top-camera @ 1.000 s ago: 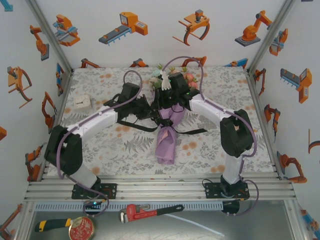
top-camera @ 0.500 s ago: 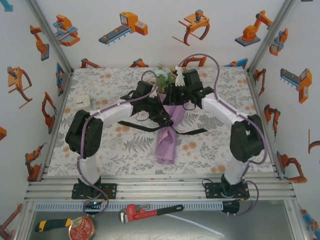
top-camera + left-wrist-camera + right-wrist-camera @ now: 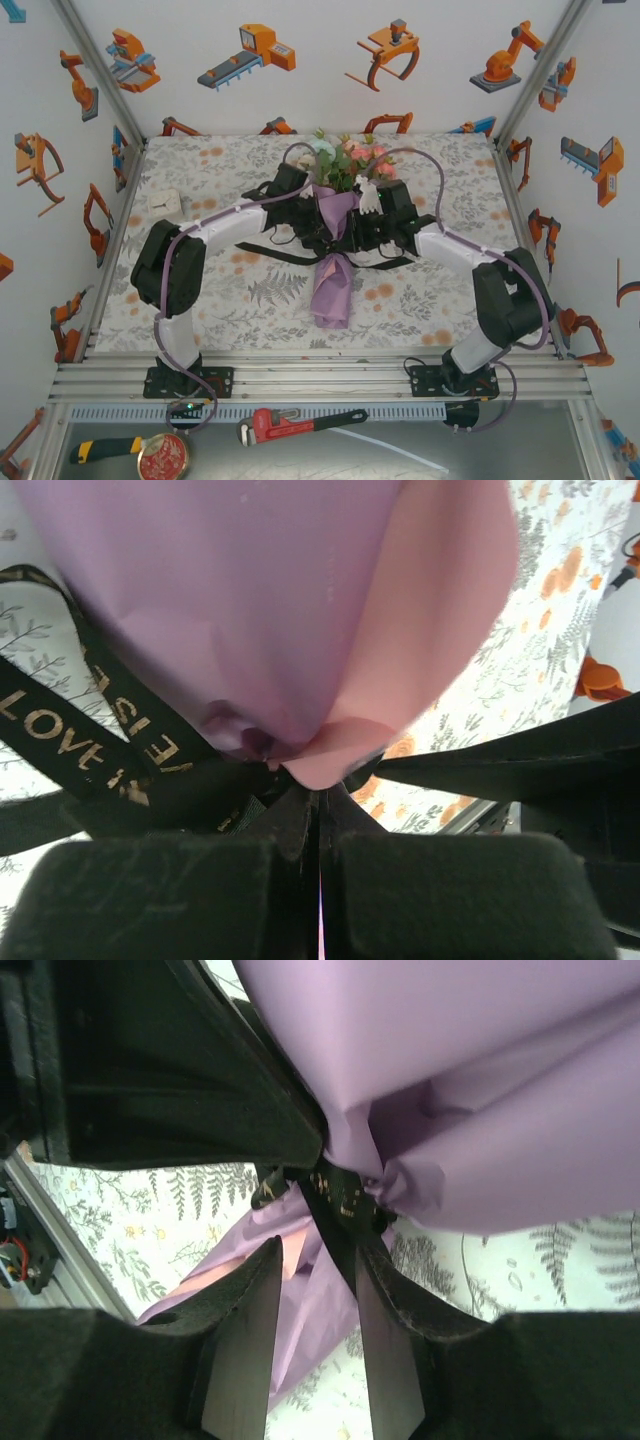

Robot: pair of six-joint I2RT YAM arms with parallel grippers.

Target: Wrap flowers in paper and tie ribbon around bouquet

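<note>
Done wrapping flowers [image 3: 345, 160] in paper [image 3: 332, 285]; tying ribbon [image 3: 60, 735] now, pinched shut in left gripper [image 3: 320, 815], straddled by half-open right gripper [image 3: 318, 1252]

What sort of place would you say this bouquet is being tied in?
Probably a lab robot test cell: white walls printed with cartoon robot arms, an aluminium frame, and a red pipe wrench in front.

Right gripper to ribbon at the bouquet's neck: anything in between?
Nothing visible. A ribbon strand runs between the open fingers of the right gripper, just below the paper's pinched neck. The left gripper, close beside, is shut on the ribbon.
</note>
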